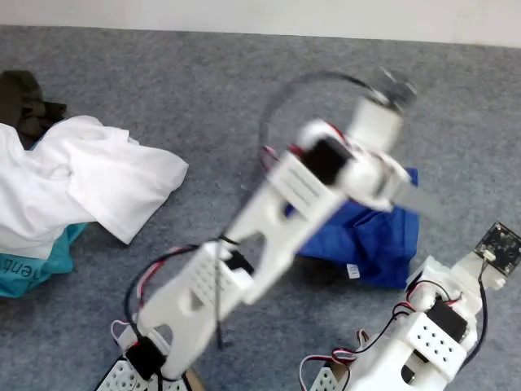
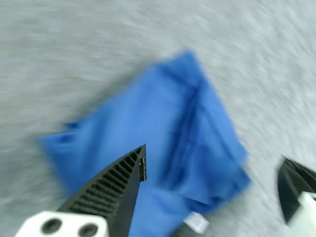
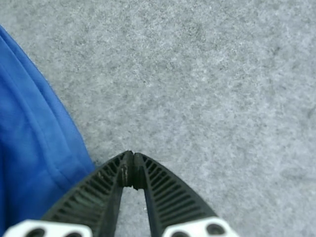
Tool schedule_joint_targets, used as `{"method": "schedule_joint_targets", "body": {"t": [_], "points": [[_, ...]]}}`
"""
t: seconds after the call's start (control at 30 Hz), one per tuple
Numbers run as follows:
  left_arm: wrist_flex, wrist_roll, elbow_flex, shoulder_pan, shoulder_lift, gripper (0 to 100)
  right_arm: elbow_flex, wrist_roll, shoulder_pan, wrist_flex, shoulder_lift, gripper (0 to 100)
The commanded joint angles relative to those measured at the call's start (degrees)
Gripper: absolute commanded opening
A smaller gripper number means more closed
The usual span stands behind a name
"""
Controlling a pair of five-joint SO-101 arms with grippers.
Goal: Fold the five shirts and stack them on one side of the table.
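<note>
Blue shirt (image 1: 383, 240) | lies right of centre on grey worktop (image 1: 203, 98) | likely soft, light, limp: pinch a hem corner | left hand (image 2: 213, 155) spread wide above it | right hand (image 3: 132, 155) clenched empty just beside it

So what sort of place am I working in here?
Probably a tabletop robotics test rig, not a home: a grey felt-like table cover, small white arms with exposed wiring, and loose laundry, a blue shirt mid-table and a white shirt heaped at one edge.
</note>
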Motion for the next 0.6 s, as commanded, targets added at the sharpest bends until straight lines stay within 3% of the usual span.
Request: {"method": "schedule_joint_targets", "body": {"t": [0.0, 0.17, 0.37, 0.57], "points": [[1.3, 0.5, 2.9, -9.6, -6.7, 61, -1.8, -0.5, -4.6, -0.6, -0.7, 1.0], [1.3, 0.5, 17.9, -16.1, -11.4, 61, -9.8, -0.3, -11.6, 6.6, -0.2, 1.0], [1.2, 1.6, 34.7, -16.6, -16.4, 58, -20.2, -0.4, -22.4, 16.0, -0.2, 1.0], [1.0, 5.1, 42.2, -16.7, -19.0, 25, -24.2, -0.6, -32.3, 19.4, -0.1, 1.0]]}}
